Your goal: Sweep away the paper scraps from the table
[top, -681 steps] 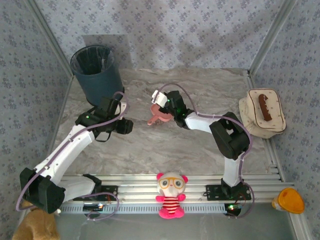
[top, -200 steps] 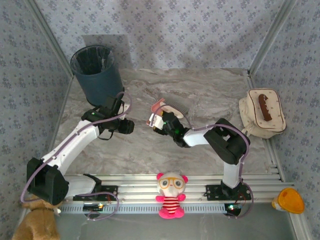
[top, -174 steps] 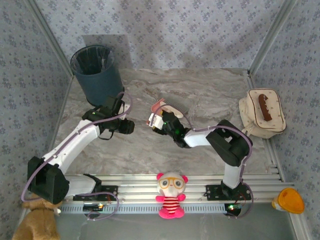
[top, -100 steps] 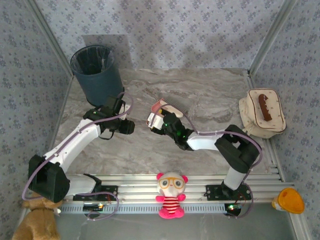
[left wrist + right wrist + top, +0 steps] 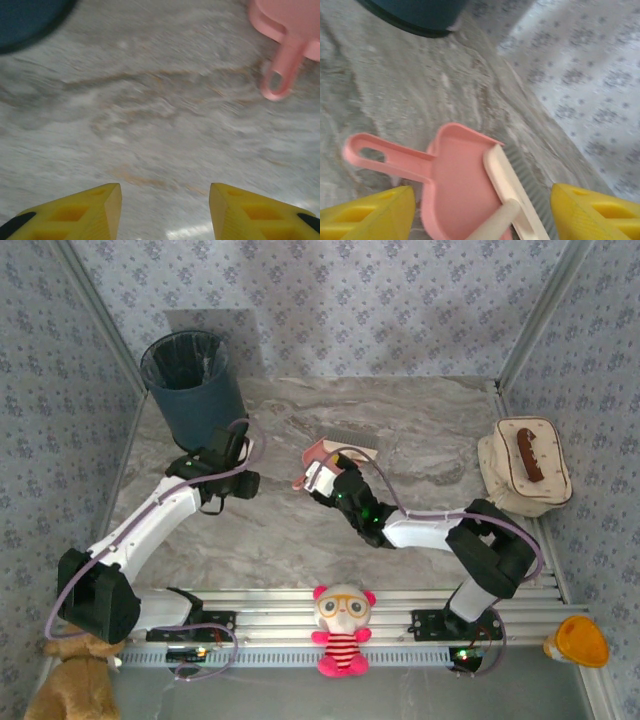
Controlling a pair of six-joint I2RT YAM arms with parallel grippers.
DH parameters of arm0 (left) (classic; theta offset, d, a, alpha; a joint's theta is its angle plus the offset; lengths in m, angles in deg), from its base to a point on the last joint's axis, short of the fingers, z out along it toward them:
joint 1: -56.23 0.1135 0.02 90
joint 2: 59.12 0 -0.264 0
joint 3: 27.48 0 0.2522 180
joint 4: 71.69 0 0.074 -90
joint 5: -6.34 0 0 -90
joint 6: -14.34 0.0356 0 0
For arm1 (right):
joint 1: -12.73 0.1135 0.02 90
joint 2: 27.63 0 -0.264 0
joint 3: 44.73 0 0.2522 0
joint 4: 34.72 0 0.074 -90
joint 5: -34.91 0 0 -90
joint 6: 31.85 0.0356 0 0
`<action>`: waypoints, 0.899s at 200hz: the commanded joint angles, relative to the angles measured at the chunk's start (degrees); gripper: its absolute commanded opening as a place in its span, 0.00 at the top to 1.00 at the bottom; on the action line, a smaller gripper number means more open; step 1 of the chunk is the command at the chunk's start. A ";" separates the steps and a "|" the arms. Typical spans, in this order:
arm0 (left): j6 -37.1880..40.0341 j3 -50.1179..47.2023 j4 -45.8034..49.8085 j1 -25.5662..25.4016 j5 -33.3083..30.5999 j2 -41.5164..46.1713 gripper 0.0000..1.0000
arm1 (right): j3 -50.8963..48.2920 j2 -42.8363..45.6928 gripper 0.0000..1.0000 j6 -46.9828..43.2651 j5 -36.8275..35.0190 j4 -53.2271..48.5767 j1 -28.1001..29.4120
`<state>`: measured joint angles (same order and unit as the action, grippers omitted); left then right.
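A pink dustpan point(image 5: 320, 453) lies on the marble table point(image 5: 420, 420) at its middle, with a cream brush point(image 5: 352, 443) resting across its mouth. My right gripper point(image 5: 316, 478) hovers just above them and is open. In the right wrist view the dustpan point(image 5: 450, 185) and the brush point(image 5: 506, 186) lie below the wide-apart jaws of the gripper point(image 5: 482, 205), untouched. My left gripper point(image 5: 243, 483) stands open to the left over bare table point(image 5: 150, 100). The dustpan's handle point(image 5: 280, 75) is ahead of it point(image 5: 165, 200) to the right. The paper scraps are out of view.
A dark blue bin point(image 5: 193, 383) stands at the back left, just behind the left arm. A cream bag point(image 5: 525, 468) sits at the right edge. A pink plush toy point(image 5: 343, 630) lies on the front rail between the arm bases.
My right gripper has opened wider and its arm has stretched lower, elbow swinging right. The left wrist has turned a little. The dustpan has stayed put, but the brush has turned.
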<state>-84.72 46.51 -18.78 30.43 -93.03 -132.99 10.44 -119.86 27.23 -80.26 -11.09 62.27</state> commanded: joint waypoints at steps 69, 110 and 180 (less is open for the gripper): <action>5.65 -11.21 -24.22 1.58 -31.03 2.36 0.50 | -4.51 1.93 0.23 1.52 -29.78 9.56 -2.52; 5.97 -16.61 -32.06 5.70 -33.36 2.83 0.50 | -6.70 5.66 0.21 4.78 -34.15 4.58 -6.60; 3.35 -23.59 -41.61 15.72 -24.98 2.93 0.48 | -9.95 16.59 0.20 20.09 -29.59 -15.78 -18.83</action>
<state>-79.89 25.09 -53.86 43.34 -122.93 -131.18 2.26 -106.74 39.63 -111.26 -18.28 47.16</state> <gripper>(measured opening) 0.519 0.797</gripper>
